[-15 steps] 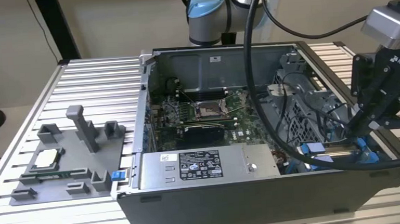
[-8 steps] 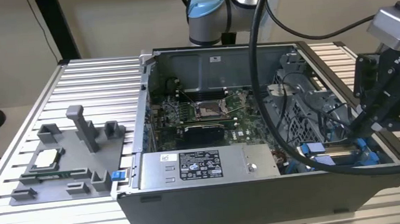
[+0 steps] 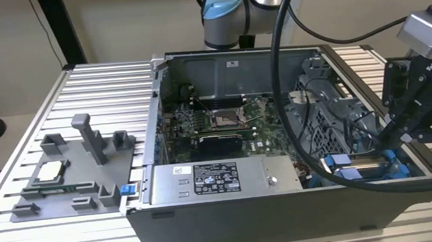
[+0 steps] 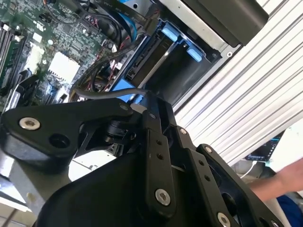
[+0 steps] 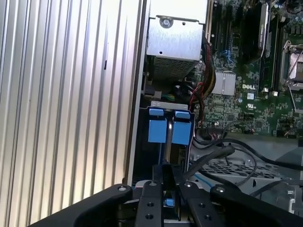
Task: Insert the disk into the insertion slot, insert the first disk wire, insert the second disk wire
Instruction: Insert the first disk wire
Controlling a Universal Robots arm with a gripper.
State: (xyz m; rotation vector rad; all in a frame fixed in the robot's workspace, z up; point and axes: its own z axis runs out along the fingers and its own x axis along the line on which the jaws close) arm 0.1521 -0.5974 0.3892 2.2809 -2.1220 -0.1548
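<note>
Disk already in insertion slot, near corner of computer case at exterior view's right. Long axis seemingly across that view. Pincer hangs directly above, just clear. Pressed together, apparently pinching dark disk wire. Slot's blue tabs just ahead of tip.

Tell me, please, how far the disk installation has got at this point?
Looks done: the disk sits low in the insertion slot, blue frame at the bay's mouth. In hand: the gripper hangs right over that bay, and a dark wire runs up to its tip; whether it is held I cannot tell. Left: neither wire connection can be confirmed as made.
</note>
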